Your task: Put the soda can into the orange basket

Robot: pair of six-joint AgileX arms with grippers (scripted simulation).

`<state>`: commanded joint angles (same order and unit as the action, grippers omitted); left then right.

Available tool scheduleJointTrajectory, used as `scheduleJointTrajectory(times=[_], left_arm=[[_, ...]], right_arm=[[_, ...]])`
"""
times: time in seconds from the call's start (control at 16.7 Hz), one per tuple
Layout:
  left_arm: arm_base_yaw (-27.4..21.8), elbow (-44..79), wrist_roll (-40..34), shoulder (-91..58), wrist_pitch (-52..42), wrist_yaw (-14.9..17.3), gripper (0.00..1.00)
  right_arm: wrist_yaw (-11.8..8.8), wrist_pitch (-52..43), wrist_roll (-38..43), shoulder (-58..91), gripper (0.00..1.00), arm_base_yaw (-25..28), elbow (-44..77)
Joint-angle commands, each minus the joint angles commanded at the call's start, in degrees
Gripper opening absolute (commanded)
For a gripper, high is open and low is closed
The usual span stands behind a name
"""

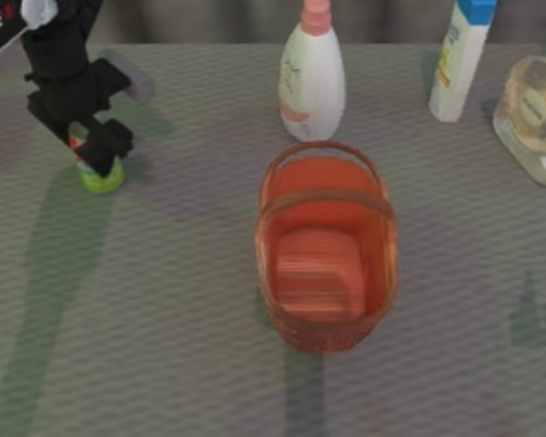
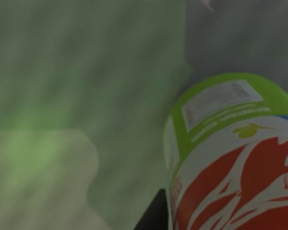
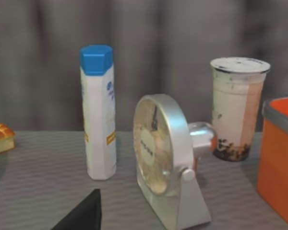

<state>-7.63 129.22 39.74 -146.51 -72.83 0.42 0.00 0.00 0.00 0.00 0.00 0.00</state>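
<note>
Surface: grey woven-look table (image 1: 164, 346) before a dull grey curtain.
Our left arm: our left gripper (image 1: 96, 150) is at the table's far left corner, down over the small red-and-lime-green cylindrical soda can (image 1: 100, 173); the can's label fills the lower right of the left wrist view (image 2: 230, 163).
Grip: we cannot tell how wide the fingers stand, or whether they have closed on the can.
Can: upright near the far left corner, well apart from the basket.
Basket: oval orange woven plastic basket with a hoop handle (image 1: 382, 273), at the table's middle, with nothing in it.
Our right arm: out of the top view.
Along the far edge: tall white bottle with a pink cap (image 1: 312, 77), white bottle with a blue cap (image 1: 460, 59), small silver desk fan (image 1: 532, 114).
Progress: early, we judge; the lift, the carry across to the basket and the release are all left.
</note>
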Motion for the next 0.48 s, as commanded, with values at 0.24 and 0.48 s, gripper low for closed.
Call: scheduleJointTrajectory(times=[0.24, 0.48], left_arm=[[0.0, 0.0, 0.0, 0.0, 0.0, 0.0, 0.02], [0.0, 0.0, 0.0, 0.0, 0.0, 0.0, 0.0]], right_arm=[[0.0, 0.0, 0.0, 0.0, 1.0, 0.0, 0.0], [0.0, 0.0, 0.0, 0.0, 1.0, 0.0, 0.0]])
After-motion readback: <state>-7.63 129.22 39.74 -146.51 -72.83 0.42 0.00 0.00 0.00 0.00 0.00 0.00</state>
